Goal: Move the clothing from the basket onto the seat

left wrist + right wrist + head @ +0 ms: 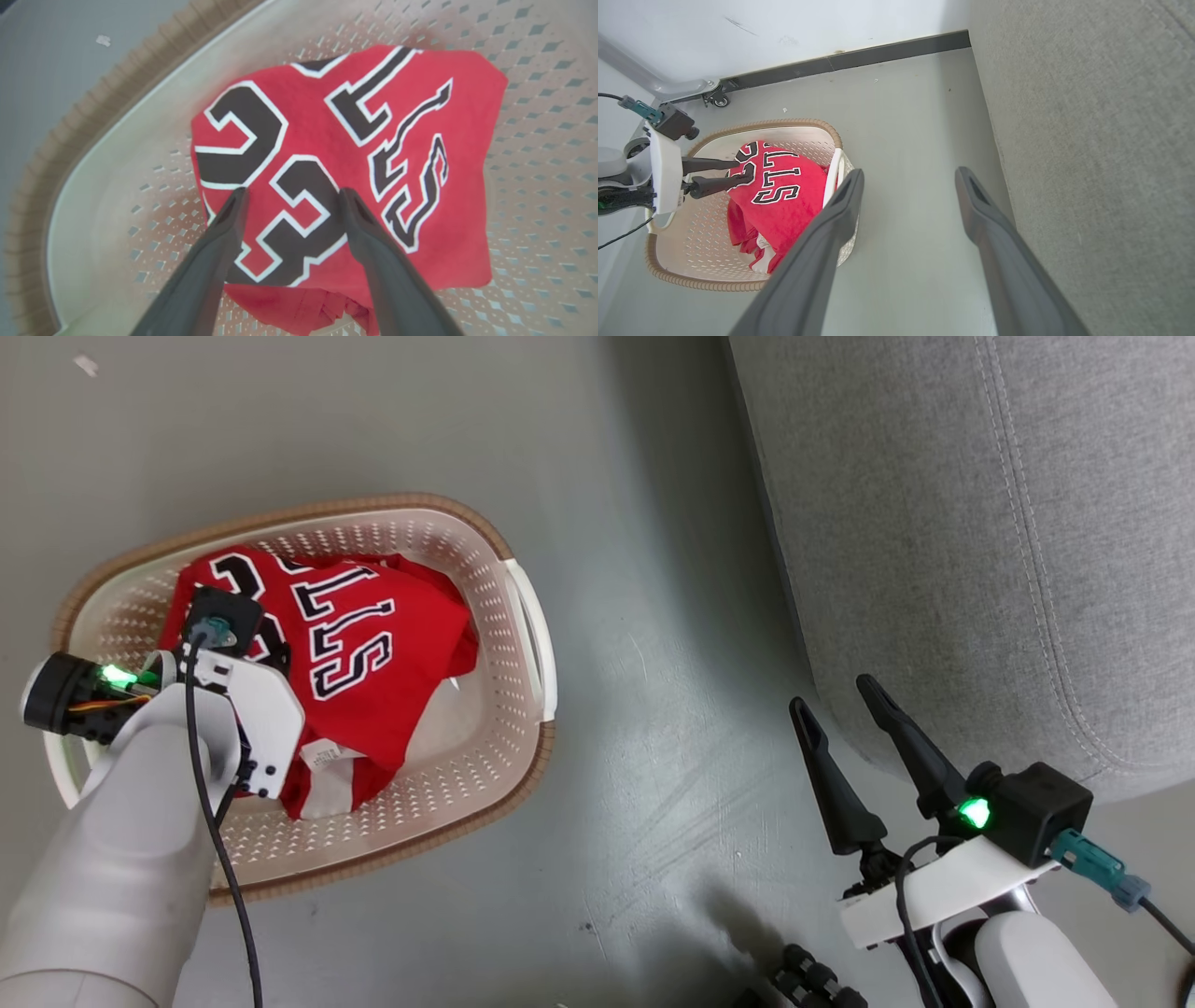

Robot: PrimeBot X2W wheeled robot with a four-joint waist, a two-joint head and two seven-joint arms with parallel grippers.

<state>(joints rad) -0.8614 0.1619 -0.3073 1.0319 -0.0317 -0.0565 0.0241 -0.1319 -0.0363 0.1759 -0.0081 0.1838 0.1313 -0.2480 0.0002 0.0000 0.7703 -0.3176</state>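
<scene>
At the lower middle of your left wrist view, the left jaws stand spread, their two dark fingers (219,242) framing the black "3" on the jersey (327,140); whether the tips press the cloth or hang just over it, you cannot tell. Nothing is pinched between them. That jersey lies bunched, lettering up, in the basket (107,186), whose perforated wall curves round it at the left and top of the frame. From the head view you find the basket at left centre on the grey floor (653,616), and a second red piece (322,789) with white trim pokes out from under the jersey toward the bottom of the frame. At the lower right of that view the right jaws are spread too and hold nothing; their fingers (836,784) point up the frame, just beside the rounded corner of the seat (980,523), which takes the upper right. Floor lies between basket and seat.
</scene>
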